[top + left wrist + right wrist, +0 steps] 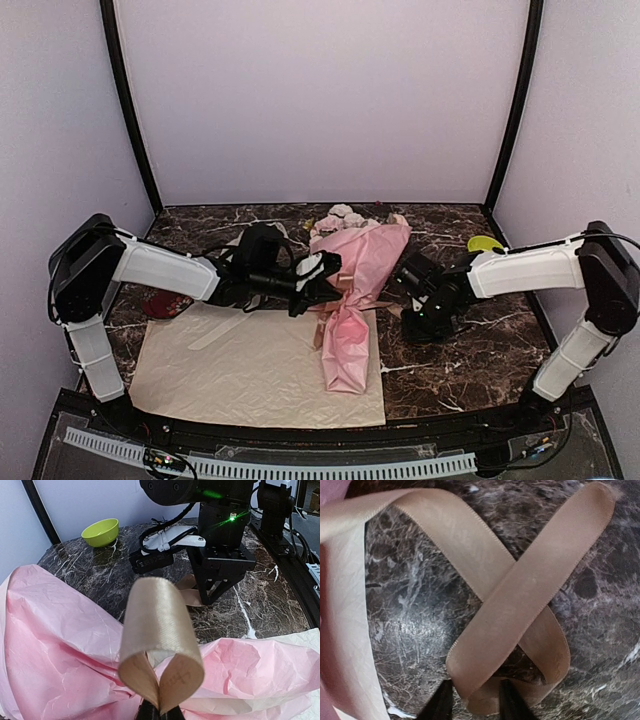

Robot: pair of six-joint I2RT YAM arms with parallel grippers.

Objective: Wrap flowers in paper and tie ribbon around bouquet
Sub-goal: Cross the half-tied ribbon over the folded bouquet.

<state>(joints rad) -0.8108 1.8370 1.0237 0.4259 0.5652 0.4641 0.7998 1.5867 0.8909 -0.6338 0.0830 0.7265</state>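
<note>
bouquet point(350, 340) lying on the worktop point(470, 350), partly over a cream paper sheet point(240, 380). its long axis runs near to far: the narrow twisted end is nearest the arm bases and the flower heads point(345, 215) point away. at its waist the left tool point(156, 711) is pressed together on a doubled loop of the ribbon point(160, 625). just right of it, the right tool point(472, 705) stands partly spread, fingers point(440, 706) straddling a crossed ribbon fold. the stems are hidden by paper. green bowl point(101, 531) farthest.

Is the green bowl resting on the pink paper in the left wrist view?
No, the green bowl stands on the bare marble table, well apart from the pink paper.
</note>
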